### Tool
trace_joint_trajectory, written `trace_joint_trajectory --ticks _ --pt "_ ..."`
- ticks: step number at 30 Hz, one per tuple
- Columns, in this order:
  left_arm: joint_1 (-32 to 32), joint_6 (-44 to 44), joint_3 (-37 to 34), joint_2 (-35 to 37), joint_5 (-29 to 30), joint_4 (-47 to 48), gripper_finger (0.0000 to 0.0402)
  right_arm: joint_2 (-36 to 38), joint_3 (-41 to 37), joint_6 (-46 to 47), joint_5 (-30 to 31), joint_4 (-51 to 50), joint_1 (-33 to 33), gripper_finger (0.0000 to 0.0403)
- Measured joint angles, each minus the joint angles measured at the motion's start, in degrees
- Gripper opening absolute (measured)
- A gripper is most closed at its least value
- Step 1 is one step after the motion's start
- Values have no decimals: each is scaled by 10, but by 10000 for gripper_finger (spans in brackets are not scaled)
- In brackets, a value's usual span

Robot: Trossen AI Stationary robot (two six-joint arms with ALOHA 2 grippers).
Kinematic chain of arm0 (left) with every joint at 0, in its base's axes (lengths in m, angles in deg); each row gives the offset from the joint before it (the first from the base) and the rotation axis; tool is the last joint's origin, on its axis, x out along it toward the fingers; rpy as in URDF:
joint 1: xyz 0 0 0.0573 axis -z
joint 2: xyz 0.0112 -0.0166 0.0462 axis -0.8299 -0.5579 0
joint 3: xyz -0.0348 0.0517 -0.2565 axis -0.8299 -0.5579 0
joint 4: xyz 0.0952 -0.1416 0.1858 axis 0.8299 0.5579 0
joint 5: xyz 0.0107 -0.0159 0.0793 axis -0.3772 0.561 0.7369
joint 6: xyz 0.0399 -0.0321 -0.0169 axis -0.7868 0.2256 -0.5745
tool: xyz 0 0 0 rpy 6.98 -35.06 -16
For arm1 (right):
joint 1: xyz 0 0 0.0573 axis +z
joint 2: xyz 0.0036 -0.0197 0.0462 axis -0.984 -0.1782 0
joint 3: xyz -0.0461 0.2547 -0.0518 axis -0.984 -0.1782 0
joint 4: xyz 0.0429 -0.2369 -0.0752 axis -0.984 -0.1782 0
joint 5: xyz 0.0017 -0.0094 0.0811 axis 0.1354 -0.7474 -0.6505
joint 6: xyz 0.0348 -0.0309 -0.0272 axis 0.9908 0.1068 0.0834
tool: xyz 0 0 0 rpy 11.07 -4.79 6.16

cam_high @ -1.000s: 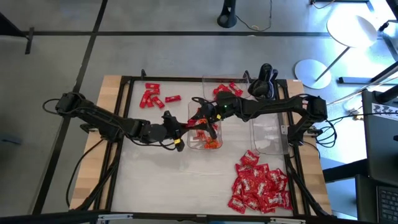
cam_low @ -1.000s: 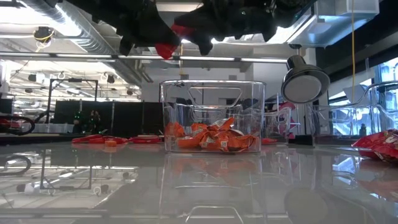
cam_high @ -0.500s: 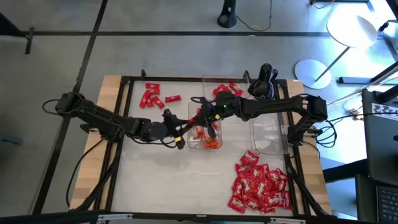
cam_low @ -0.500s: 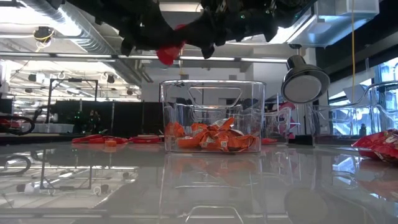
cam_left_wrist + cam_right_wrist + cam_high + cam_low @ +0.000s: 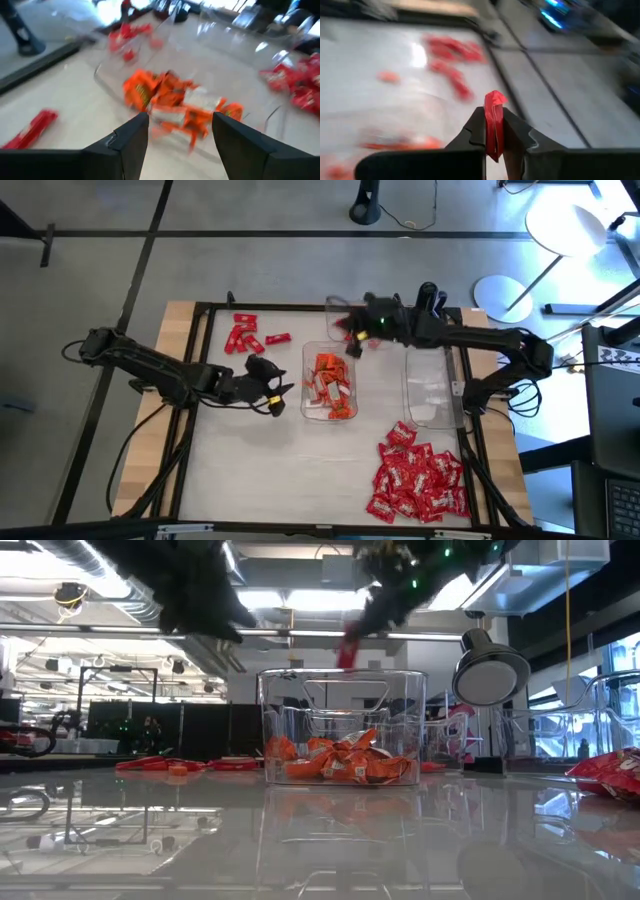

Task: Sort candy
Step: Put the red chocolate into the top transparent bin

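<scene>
My right gripper [image 5: 351, 347] hangs over the near edge of the far clear tray [image 5: 340, 308], shut on one plain red candy [image 5: 494, 116], which also shows in the low view [image 5: 348, 650]. My left gripper [image 5: 277, 395] stands open and holds nothing, left of the middle clear tray [image 5: 306, 385]; in its wrist view my left gripper [image 5: 177, 137] faces that tray. Orange candy [image 5: 328, 380] lies in the middle tray. Red candy [image 5: 362, 327] lies in the far tray. My right gripper pinches the red candy between its two fingers [image 5: 475, 131], with the wrapper's upper end [image 5: 495, 98] sticking out past the tips. The fingers slant down toward the far tray. The candy is lifted clear, above the trays [image 5: 347, 658].
An empty clear tray [image 5: 432, 392] stands right of the middle one. A heap of red-and-white candy [image 5: 415, 480] lies at the near right. Several loose red candies [image 5: 246, 335] lie at the far left. A black frame [image 5: 200, 310] borders the table.
Both grippers met above the middle tray with the red candy between them. My right gripper has swung toward the far edge and turned, carrying the candy with it. My left gripper has opened, let go and drawn back toward the table's left edge.
</scene>
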Motion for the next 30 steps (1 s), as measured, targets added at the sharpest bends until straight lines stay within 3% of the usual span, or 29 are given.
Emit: trace_joint_trajectory --ticks 4,11,21,24,30 --pt "0 48 0 -4 0 48 203 -7 0 -2 20 -37 -70 26" --pt "-1 82 -1 -4 0 79 201 -46 0 19 -20 -61 -156 29" --pt "-1 94 -1 -4 0 79 202 -100 0 57 -41 -73 -177 36" --pt "-1 94 -1 -4 0 79 202 -104 0 63 -51 -79 -177 69" --pt "-3 76 -1 -4 0 78 202 -96 0 82 -57 -93 -177 177"
